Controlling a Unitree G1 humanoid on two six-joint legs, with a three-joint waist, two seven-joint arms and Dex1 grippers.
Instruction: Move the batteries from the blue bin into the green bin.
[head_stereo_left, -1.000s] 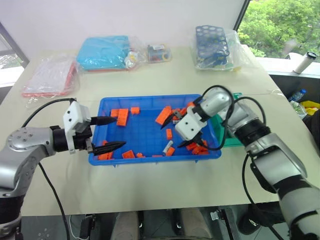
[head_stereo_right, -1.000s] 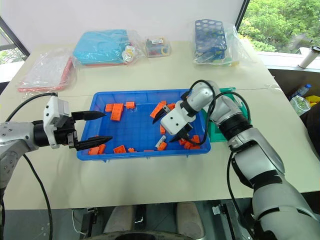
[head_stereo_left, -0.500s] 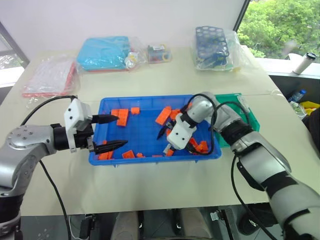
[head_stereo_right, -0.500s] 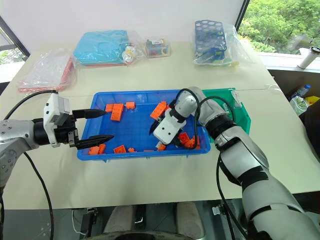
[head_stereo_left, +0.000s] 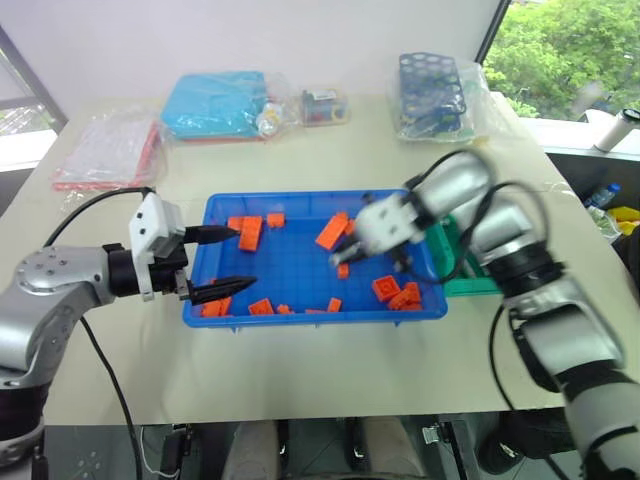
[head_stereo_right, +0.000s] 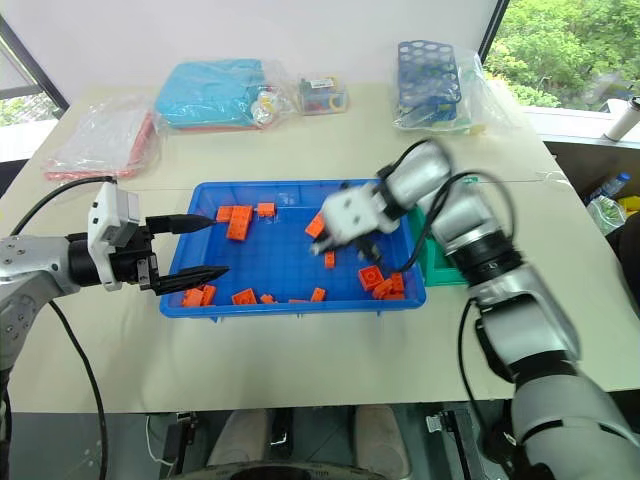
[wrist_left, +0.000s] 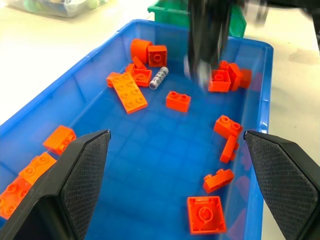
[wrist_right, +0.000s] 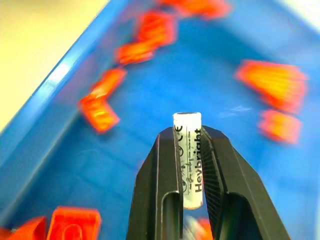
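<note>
Your step in hand, as I judge it, is the carry: the large shallow bright-blue plastic bin (head_stereo_left: 300, 275) lies at table centre, and the small deep green plastic bin (head_stereo_left: 470, 285) sits touching its short wall at 3 o'clock. Take the load over that shared wall and let go only once it is above the green cavity; I judge a release short of it would drop the load back among the orange toy bricks (head_stereo_left: 395, 290).

The right gripper (wrist_right: 188, 167), hanging over the 3 o'clock half of the blue bin, has its two black fingers (wrist_right: 160, 175) clamped on a white cylindrical battery (wrist_right: 189, 160), held lengthwise between the pads with one flat end standing proud of the fingertips. The hold looks narrow, so move without jerks; I judge the smooth casing could slide.

The left gripper (head_stereo_left: 222, 262) stands at the bin's 9 o'clock wall, jaws spread wide, holding nothing. Keep it parked there.

A second battery (wrist_left: 159, 77), silvery with dark bands, lies flat on the blue floor just beside a cluster of bricks. The held one bears dark lettering along its side.
</note>
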